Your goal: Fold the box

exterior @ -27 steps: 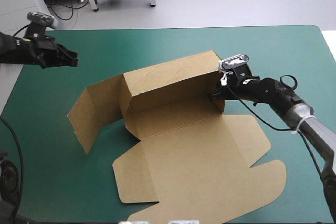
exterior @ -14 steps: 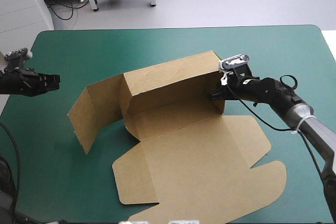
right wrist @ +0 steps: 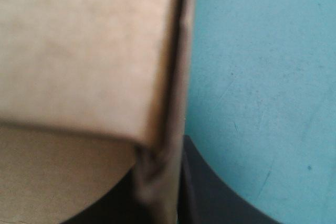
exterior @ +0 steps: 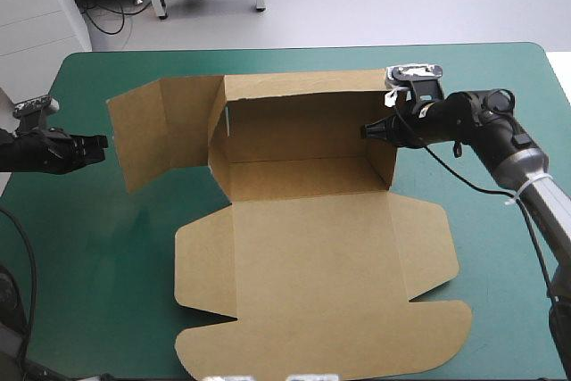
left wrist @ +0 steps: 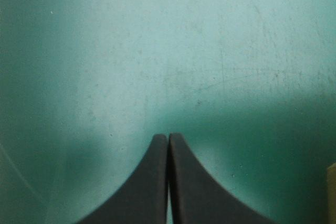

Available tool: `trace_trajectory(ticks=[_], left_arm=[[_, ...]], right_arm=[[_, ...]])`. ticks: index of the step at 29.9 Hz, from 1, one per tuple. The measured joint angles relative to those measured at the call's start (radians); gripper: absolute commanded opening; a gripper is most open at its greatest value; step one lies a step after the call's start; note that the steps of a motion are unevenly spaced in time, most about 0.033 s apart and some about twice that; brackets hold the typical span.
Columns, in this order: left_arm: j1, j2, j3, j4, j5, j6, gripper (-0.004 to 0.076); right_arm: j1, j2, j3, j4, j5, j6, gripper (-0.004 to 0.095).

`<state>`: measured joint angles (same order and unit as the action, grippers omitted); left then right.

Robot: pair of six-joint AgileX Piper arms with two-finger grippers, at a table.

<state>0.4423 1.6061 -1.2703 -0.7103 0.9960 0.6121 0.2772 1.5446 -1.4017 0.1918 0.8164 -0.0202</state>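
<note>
Step in hand: raising and squaring the walls of the box (exterior: 312,247). We judge the fold to be early to midway, with only the right wall folded over and tucked yet.

Box position: middle of the tabletop (exterior: 500,78), edges running square to the tabletop's edges.

Box state: the back wall (exterior: 303,118) is standing. The right wall (exterior: 385,167) is raised. The left flap (exterior: 161,136) is splayed outward and leaning. The lid (exterior: 321,310) lies flat toward the near edge.

Right pincer (exterior: 370,131): clamped on the box at the right wall, one finger inside and one outside. Its wrist view is blurred, but the board appears pinched between the fingers.

Left pincer (exterior: 96,143): fingers together in one point and holding nothing. It is over bare teal-green cover near the left edge, pointing at the left flap but clear of it.

Next move, our judgement: the right pincer has to lower the tipped box flat onto the table while the left pincer stays still. The right pincer should hold its wall meanwhile, so the sheet does not slide.

Risk: the flap may spring back out if it is released untucked.

Change from earlier: the box lay skewed on the tabletop and now sits square, shifted toward the far side. The left flap stands more open than before. The left pincer has come from the far left corner down to the left edge. The right pincer's grip on the wall is unchanged.
</note>
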Motion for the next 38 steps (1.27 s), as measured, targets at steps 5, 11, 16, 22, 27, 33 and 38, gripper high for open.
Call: trace_trajectory(ticks=[5, 11, 16, 22, 27, 33, 38], left_arm=[[0.000, 0.000, 0.001, -0.002, -0.002, 0.000, -0.0032], [0.000, 0.000, 0.001, -0.008, -0.005, -0.004, -0.0032], [0.000, 0.000, 0.001, -0.027, -0.010, -0.011, -0.0032], [0.000, 0.000, 0.001, -0.029, -0.011, -0.029, -0.0032], [0.000, 0.000, 0.001, -0.029, -0.012, -0.029, -0.0032], [0.000, 0.000, 0.001, -0.029, -0.012, -0.029, -0.0032], [0.000, 0.004, 0.001, -0.024, -0.012, -0.029, -0.0032]], right_arm=[[0.000, 0.000, -0.127, -0.032, 0.178, 0.093, -0.0008], [0.000, 0.000, -0.166, -0.032, 0.366, 0.138, -0.0008], [0.000, 0.006, -0.166, -0.039, 0.429, 0.136, -0.0008], [0.000, 0.070, -0.166, -0.038, 0.429, 0.123, -0.0008], [0.000, 0.159, -0.170, -0.044, 0.427, 0.109, -0.0008], [0.000, 0.231, -0.224, -0.052, 0.420, 0.089, -0.0008], [0.000, 0.264, -0.240, -0.077, 0.373, 0.087, -0.0008]])
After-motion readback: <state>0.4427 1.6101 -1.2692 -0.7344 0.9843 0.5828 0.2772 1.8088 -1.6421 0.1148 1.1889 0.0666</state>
